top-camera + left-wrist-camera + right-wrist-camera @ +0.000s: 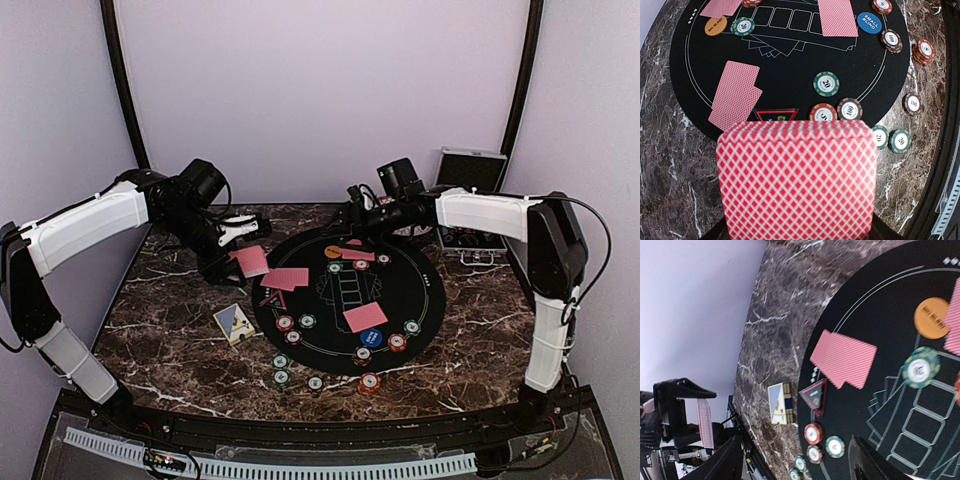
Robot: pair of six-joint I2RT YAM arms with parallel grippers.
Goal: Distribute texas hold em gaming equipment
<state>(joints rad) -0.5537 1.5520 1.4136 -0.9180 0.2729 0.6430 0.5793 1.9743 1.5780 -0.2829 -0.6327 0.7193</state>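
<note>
Over the left edge of the mat (425,290), my left gripper (228,262) is clamped on the deck (796,180); my right gripper (796,440) hangs above the far side, jaws apart and holding nothing
I'd say the deck is light and stiff as a block but slick card to card, so I want the pinch across its side edges near one end. The dealt cards (365,317) lie flat on the mat and look hard to lift, and the chips (397,342) are small and hard, best taken by the rim. The silver case (472,168) stands open at far right, too dark inside to read, and I can't tell if the small card box (235,323) on the table (170,330) holds anything
</note>
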